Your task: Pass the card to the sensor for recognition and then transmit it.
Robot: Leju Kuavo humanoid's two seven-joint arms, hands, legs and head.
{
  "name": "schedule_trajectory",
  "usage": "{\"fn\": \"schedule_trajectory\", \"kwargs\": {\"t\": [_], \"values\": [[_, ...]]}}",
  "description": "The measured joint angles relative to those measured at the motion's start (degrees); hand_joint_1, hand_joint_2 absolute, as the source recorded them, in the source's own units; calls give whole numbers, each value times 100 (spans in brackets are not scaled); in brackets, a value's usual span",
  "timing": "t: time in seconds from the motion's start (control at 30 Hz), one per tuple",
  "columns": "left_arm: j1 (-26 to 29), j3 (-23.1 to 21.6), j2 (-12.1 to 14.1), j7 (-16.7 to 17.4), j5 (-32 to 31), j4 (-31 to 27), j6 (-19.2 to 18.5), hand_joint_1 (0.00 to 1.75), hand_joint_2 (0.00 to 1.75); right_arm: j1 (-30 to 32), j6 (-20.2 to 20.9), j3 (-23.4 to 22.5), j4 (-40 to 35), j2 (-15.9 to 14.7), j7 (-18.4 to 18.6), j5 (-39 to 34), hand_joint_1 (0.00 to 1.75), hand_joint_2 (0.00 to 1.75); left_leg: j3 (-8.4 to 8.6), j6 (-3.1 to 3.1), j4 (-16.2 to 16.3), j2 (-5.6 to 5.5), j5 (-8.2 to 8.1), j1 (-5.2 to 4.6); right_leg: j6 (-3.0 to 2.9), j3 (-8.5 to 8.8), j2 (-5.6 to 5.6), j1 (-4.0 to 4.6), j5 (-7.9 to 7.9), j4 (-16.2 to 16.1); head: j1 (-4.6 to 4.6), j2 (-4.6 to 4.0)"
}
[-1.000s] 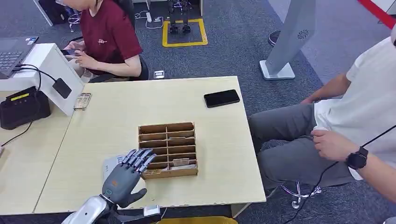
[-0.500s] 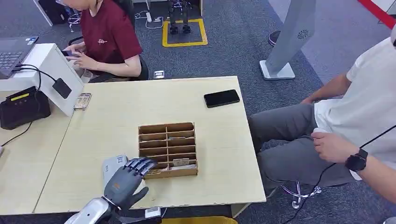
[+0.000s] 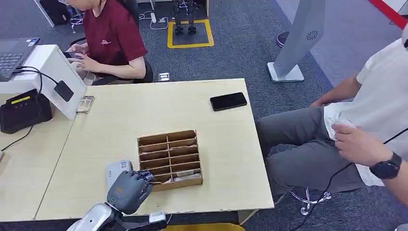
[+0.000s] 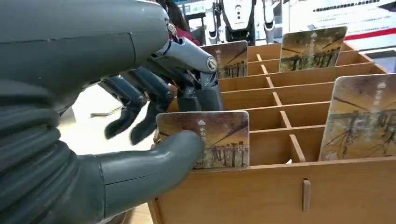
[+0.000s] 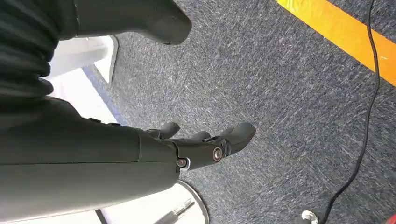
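- My left hand (image 4: 140, 135) pinches the card (image 4: 219, 137) by its upper edge, thumb in front, in the wooden rack's (image 3: 169, 159) nearest slot.
- It looks thin, stiff and slick, so I'd grip it firmly.
- My right hand (image 5: 205, 144) hangs open, holding nothing.
- The sensor (image 3: 63, 90) sits far left.

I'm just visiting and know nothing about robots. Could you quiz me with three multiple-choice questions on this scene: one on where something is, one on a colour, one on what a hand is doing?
1. Where does the black phone lie?
A. near the table's far right corner
B. inside the wooden box
C. on the floor

2. What colour is the seated person's shirt across the table?
A. green
B. dark red
C. yellow

3. What is the left hand doing?
A. hanging open over the carpet
B. pressing the phone
C. pinching a card at the wooden box

Answers: 1 A, the phone rests on the tabletop there. 2 B, the shirt is maroon. 3 C, the left wrist view shows thumb and finger on the card.
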Motion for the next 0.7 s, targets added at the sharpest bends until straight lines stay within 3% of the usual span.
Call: {"fn": "schedule_trajectory", "kwargs": {"t": [0.43, 0.57, 0.7], "values": [[3, 0, -20, -57, 274, 13, -7, 175, 175, 0, -18, -2, 0, 0, -26, 4, 0, 175, 2, 0, 0, -1, 0, 0, 0, 4, -2, 0, 0, 0, 0, 0], [11, 24, 7, -358, 977, -70, 0, 175, 175, 0, -35, -7, 0, 0, -46, 4, 0, 175, 2, 0, 0, -1, 1, 0, 0, 2, -4, 0, 0, 0, 0, 0], [-168, 335, 315, -601, 2042, -683, -103, 175, 175, 9, -33, -33, 0, -2, -77, 7, 0, 175, 1, -4, 1, -3, 7, 3, -1, -1, -5, 2, 1, 2, 0, 0]]}}
